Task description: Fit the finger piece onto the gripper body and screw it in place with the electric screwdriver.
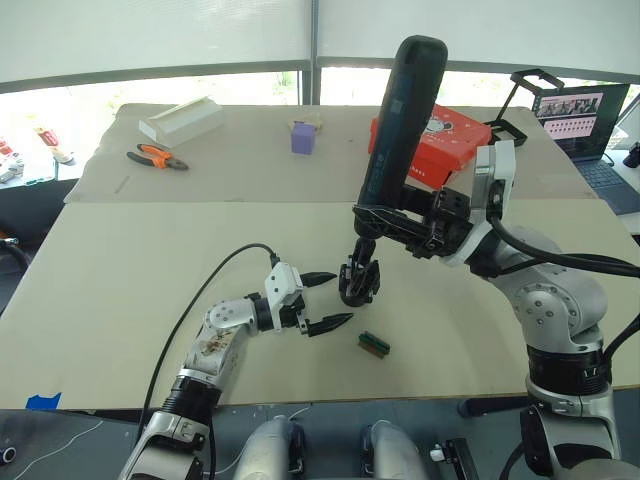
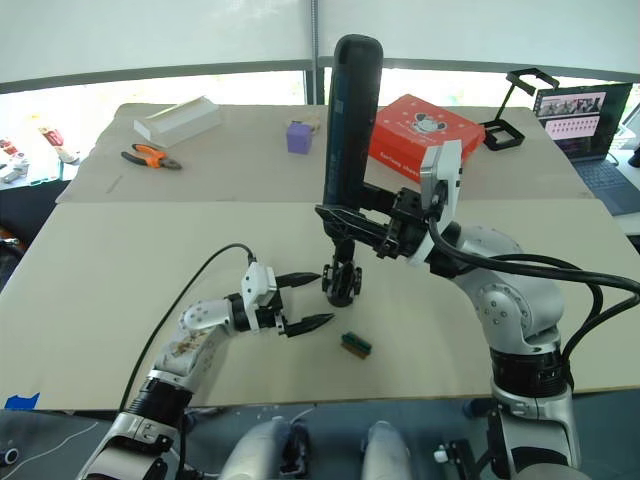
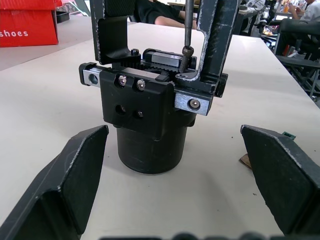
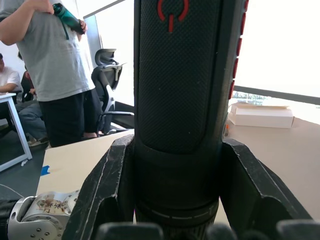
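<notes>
The gripper body stands upright on the beige table, a chunky black mechanism with a round base. A black finger piece stands on its top bracket. My right gripper is shut on the electric screwdriver, held upright. The screwdriver's thin bit points down onto the foot of that finger piece. My left gripper is open just left of the gripper body, one fingertip on each side of the base, not touching it.
A small green-and-brown block lies just right of my left gripper. Along the far side sit a red box, a purple block, orange pliers, a white box and a laptop. A person stands beyond the table's left end.
</notes>
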`<state>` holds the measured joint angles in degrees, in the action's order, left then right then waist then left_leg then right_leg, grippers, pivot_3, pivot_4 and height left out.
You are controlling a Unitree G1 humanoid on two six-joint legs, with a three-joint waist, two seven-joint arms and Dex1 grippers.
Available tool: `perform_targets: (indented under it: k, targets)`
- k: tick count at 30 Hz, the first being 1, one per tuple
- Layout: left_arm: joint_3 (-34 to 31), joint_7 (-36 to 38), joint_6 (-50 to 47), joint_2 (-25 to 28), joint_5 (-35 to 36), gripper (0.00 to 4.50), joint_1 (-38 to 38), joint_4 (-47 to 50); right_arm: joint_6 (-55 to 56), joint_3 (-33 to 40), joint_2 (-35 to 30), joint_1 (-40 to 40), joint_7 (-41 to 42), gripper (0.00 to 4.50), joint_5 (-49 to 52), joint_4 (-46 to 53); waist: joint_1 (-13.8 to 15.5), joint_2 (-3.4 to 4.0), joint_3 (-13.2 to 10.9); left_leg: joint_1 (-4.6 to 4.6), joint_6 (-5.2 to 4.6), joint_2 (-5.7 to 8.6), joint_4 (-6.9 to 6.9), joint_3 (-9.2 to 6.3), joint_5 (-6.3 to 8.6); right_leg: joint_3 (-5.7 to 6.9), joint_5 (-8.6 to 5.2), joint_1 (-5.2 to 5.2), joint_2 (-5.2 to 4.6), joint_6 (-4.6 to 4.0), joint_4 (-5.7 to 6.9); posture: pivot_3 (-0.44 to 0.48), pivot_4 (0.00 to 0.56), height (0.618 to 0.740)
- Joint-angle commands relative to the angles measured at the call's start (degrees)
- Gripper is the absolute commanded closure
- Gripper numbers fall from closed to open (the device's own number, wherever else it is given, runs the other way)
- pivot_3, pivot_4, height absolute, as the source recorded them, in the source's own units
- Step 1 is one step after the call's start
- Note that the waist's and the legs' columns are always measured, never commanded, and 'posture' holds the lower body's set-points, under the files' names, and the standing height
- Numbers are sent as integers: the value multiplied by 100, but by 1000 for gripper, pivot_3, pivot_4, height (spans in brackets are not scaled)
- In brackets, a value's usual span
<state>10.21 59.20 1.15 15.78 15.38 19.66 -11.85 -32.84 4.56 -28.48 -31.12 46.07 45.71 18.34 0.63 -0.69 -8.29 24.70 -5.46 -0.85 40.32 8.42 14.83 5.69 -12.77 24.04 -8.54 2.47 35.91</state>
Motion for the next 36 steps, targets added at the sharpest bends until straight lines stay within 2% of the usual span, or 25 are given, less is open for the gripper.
perform_targets:
  k: [1,16,36]
  targets:
    - [17,4,138,-31,4,0,19,108,40,153,-2,-230,6,2585,141,153,0,0,0,0,0,0,0,0,0,0,0,0,0,0,0,0,150,740]
    - [52,-62,14,-45,16,0,4,295,-225,144,-69,-224,-3,2585,164,177,3,0,0,0,0,0,0,0,0,0,0,0,0,0,0,0,150,740]
    - [53,-58,30,-44,31,0,-7,280,56,205,97,-317,97,2585,8,129,-1,0,0,0,0,0,0,0,0,0,0,1,0,0,0,0,150,740]
